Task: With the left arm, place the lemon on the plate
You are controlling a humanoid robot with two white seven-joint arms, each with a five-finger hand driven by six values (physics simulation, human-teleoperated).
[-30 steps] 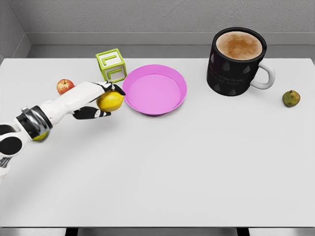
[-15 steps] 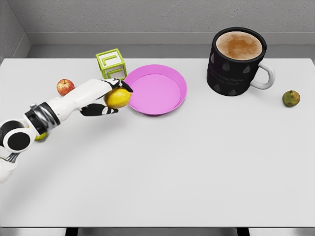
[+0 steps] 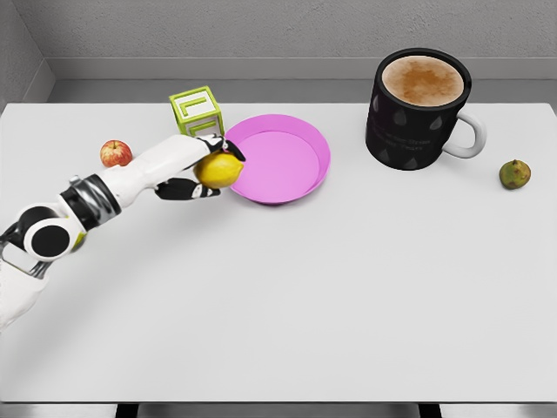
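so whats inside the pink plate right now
The pink plate is bare inside. The lemon, held in the left hand, overlaps only its left rim, hiding that edge. Whether the lemon touches the rim cannot be told.

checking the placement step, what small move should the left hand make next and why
Probably carry a little further right before letting go: the left hand grips the lemon right at the plate's left rim, not over its middle, so releasing here might drop it on the edge.
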